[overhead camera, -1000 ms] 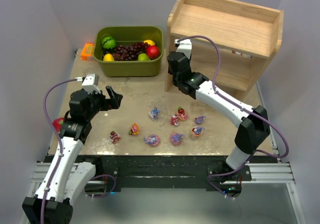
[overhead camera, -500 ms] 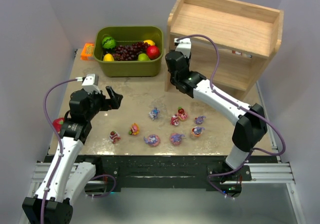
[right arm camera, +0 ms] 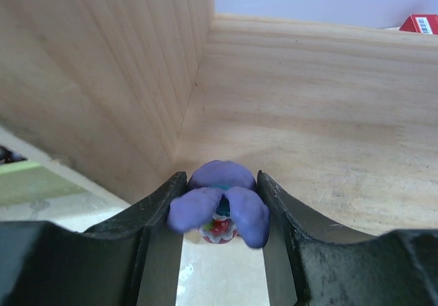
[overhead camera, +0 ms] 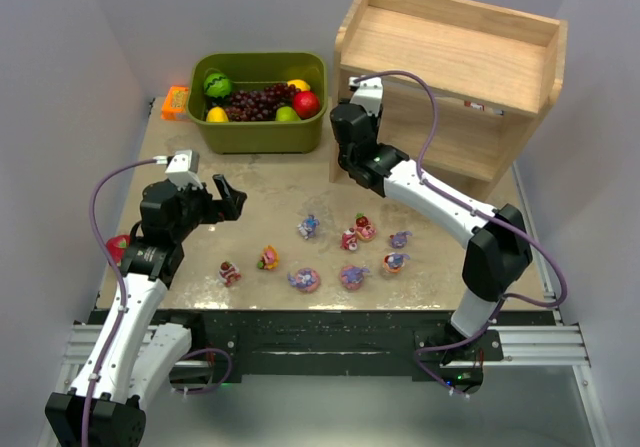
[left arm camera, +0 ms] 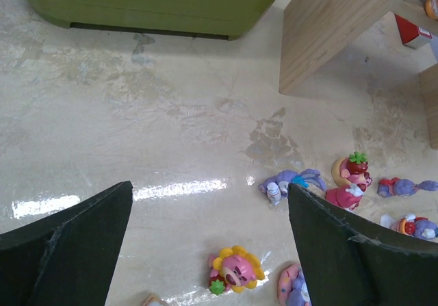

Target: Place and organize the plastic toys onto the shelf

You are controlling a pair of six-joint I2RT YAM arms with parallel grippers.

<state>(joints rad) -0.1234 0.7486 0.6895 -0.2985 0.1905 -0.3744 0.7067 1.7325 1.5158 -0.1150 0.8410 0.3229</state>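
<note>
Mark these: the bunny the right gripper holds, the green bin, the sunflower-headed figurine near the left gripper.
purple bunny (right arm camera: 220, 178): right wrist view, on its rounded top above the ears.
green bin (overhead camera: 262, 138): top external view, on its near outer wall.
sunflower figurine (left arm camera: 237, 270): left wrist view, on its pink face.

bin (overhead camera: 258, 135) back-left on table (overhead camera: 270, 192) | shelf (overhead camera: 440, 47) right of bin | toys (overhead camera: 352, 276) in front (bunny (right arm camera: 219, 207) in right gripper (right arm camera: 220, 183), at shelf edge)

The left arm (overhead camera: 128, 307) comes up from the near left corner of the counter (overhead camera: 270, 182) and bends over its left side. The left gripper (overhead camera: 228, 195) points right, its jaws wide apart and empty. The right arm (overhead camera: 440, 202) stretches from the near right corner toward the far edge. The right gripper (right arm camera: 219, 183) squeezes a purple bunny (right arm camera: 217, 203).
</note>
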